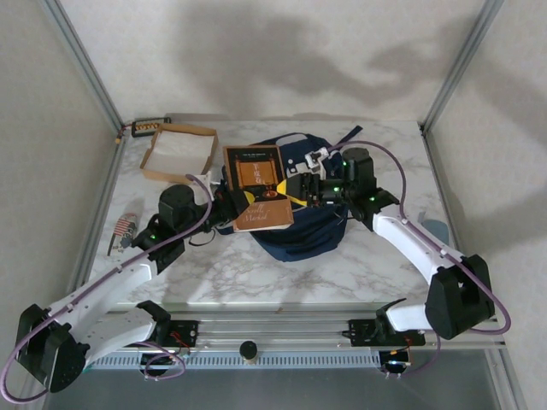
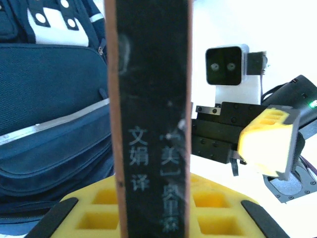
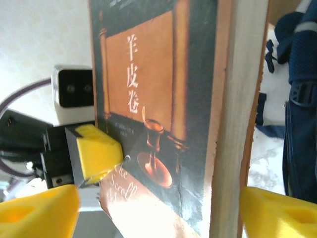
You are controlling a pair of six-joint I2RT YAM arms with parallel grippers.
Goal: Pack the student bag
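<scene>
A white marble table (image 1: 359,273) stands in a pale-walled booth with a metal frame. The student bag (image 1: 312,231), navy with a pale stripe, lies at the table's centre. A dark book (image 1: 256,184) with an orange cover panel hangs over the bag's 10 o'clock side. A shallow cardboard box (image 1: 149,158) sits at 10 o'clock, apart from the bag. The left gripper (image 1: 229,203) pinches the book from 8 o'clock. The right gripper (image 1: 299,190), at the book's 3 o'clock edge, has its jaws spread either side of the pages.
</scene>
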